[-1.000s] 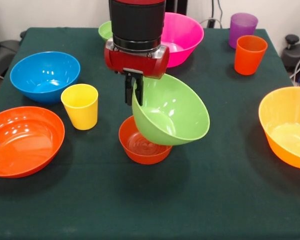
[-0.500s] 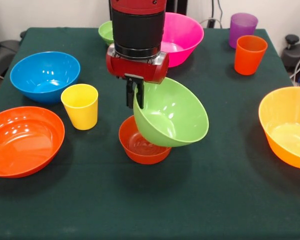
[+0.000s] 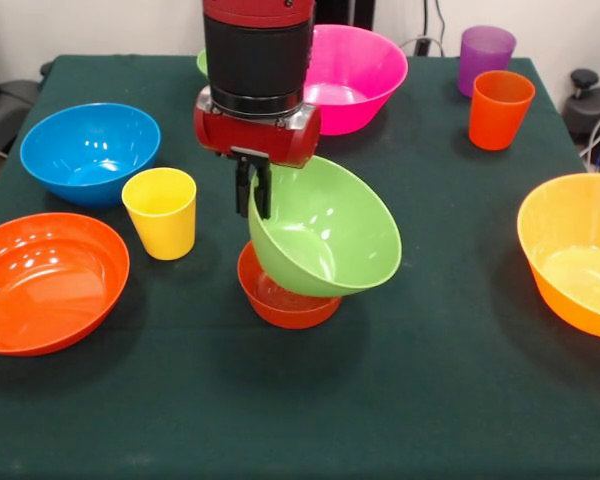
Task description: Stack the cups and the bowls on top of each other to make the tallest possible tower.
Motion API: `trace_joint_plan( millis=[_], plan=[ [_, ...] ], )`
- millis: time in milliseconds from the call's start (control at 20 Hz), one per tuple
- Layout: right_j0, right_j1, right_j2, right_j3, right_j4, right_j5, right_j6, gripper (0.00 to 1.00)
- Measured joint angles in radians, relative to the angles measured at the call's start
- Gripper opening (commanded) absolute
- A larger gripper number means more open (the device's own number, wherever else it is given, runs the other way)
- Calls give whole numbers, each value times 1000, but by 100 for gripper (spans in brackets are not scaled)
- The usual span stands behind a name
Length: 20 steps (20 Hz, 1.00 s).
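My gripper (image 3: 253, 195) is shut on the left rim of the medium green bowl (image 3: 325, 232), which hangs tilted with its mouth facing up and toward the camera. Its underside rests on or just above the small red-orange bowl (image 3: 278, 297) at the table's middle. A yellow cup (image 3: 161, 212) stands to the left of them. The orange cup (image 3: 499, 109) and purple cup (image 3: 485, 56) stand at the far right. The large pink bowl (image 3: 360, 75) sits behind my arm.
A blue bowl (image 3: 88, 152) and a shallow orange bowl (image 3: 45, 281) lie at the left. A large yellow-orange bowl (image 3: 577, 252) sits at the right edge. A sliver of another green bowl (image 3: 200, 62) peeks out behind my arm.
My gripper has shifted left with the green bowl, bringing the bowl more squarely over the small red-orange bowl.
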<state>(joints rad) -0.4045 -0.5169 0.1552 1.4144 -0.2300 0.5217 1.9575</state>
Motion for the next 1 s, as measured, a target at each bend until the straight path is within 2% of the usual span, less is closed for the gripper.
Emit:
trace_joint_plan(
  millis=[500, 1000],
  plan=[
    [-24, -6, 1, 3, 0, 0, 0, 0],
    [-22, -2, 2, 3, 0, 0, 0, 0]
  ],
)
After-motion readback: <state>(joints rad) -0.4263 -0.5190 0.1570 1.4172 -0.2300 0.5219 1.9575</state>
